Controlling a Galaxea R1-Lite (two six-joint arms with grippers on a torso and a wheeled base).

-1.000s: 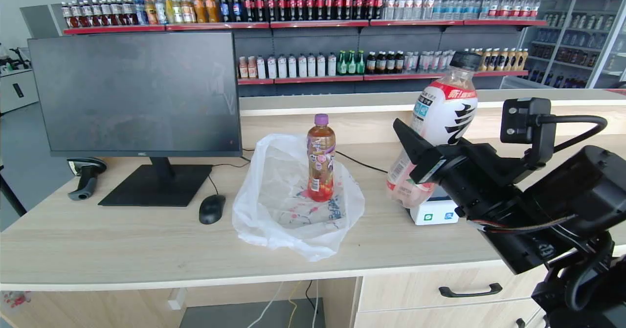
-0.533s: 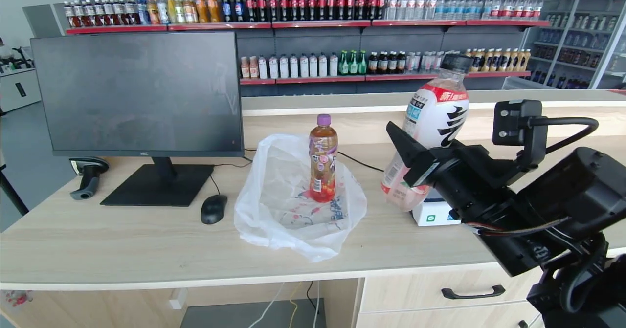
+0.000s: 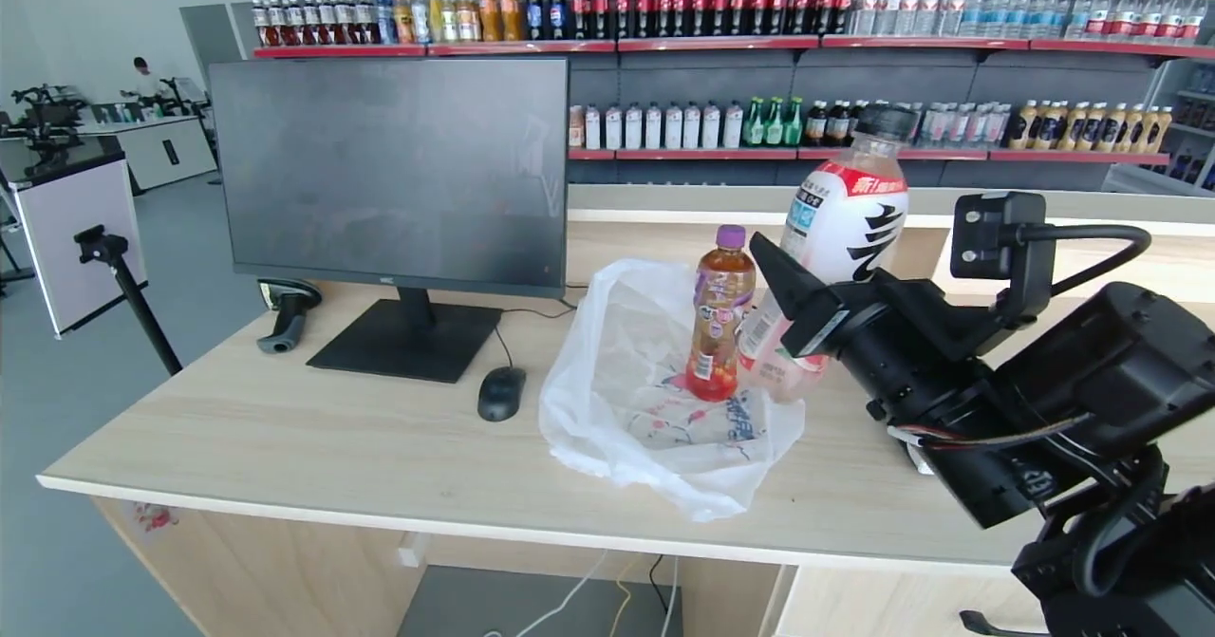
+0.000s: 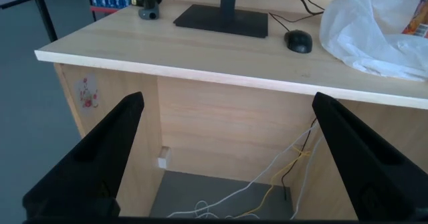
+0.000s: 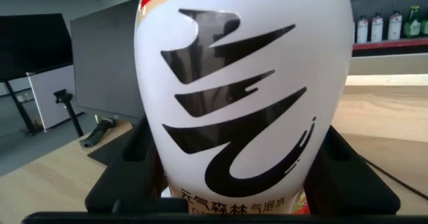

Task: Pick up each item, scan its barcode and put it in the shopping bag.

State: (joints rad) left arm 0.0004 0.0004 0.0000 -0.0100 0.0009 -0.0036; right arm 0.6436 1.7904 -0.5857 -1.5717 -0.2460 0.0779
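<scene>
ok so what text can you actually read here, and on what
One name reads surely enough to quote: "元气森林", low on the white bottle's label.
white bottle: large black brush-stroke sign; small characters on its red band blurred.
tea bottle: label print too small.
shopping bag: red and blue print, crumpled, unreadable.
monitor: tiny logo on lower bezel, too small.

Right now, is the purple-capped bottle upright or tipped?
Upright: the purple-capped bottle stands cap-up amid the white shopping bag on the counter.
</scene>
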